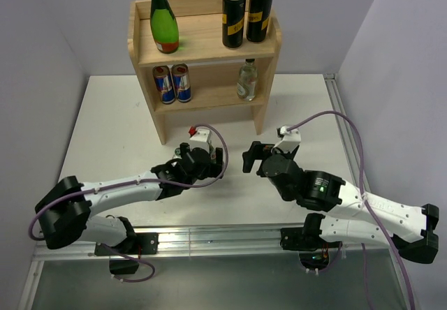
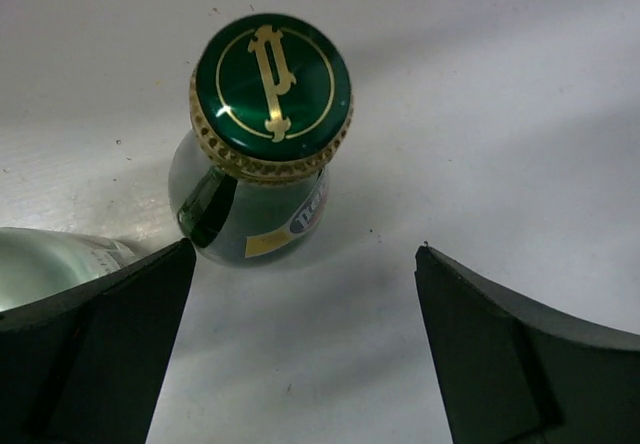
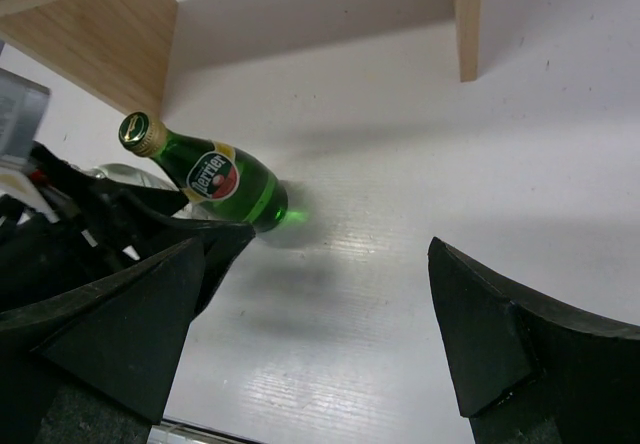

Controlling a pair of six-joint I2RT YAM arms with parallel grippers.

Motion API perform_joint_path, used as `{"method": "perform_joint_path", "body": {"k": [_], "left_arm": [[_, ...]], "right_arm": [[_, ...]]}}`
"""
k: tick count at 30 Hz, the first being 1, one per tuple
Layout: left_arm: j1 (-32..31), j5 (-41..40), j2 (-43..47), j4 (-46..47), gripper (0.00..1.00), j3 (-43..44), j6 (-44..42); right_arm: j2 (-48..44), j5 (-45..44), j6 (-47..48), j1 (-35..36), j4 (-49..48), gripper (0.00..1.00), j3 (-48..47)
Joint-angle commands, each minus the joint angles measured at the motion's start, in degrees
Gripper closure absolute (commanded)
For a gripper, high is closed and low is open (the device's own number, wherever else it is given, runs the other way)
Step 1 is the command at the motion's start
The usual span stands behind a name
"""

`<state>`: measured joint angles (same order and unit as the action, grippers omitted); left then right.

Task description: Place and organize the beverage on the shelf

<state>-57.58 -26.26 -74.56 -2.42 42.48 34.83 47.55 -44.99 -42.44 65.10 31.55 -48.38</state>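
The left pincer [image 2: 305,254] hangs wide open above the small green bottle [image 2: 270,84], which stands on the table [image 3: 420,164] before the shelf [image 1: 202,41]. Probably glass: stiff, slick and breakable, best gripped around the body. The right pincer [image 3: 318,249] gapes empty.

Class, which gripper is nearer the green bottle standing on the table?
Left. The left gripper, open, hovers close over the green bottle; the right gripper stands off to one side, bare table between.
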Motion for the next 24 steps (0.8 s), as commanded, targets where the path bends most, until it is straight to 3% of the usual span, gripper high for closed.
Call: {"method": "perform_joint_path", "body": {"k": [1, 10, 24], "left_arm": [[-0.34, -4.22, -2.42, 11.81, 0.01, -1.25, 2.09], [-0.34, -10.83, -12.44, 26.21, 0.01, -3.45, 1.12], [-0.25, -17.59, -23.43, 38.89, 0.01, -4.25, -3.10]], "right_arm": [[-1.32, -2.12, -1.68, 0.20, 0.70, 0.00, 1.00], [-2.90, -2.73, -3.00, 0.20, 2.11, 0.00, 2.94], [-1.76, -2.56, -2.48, 0.11, 0.00, 0.00, 4.26]]}}
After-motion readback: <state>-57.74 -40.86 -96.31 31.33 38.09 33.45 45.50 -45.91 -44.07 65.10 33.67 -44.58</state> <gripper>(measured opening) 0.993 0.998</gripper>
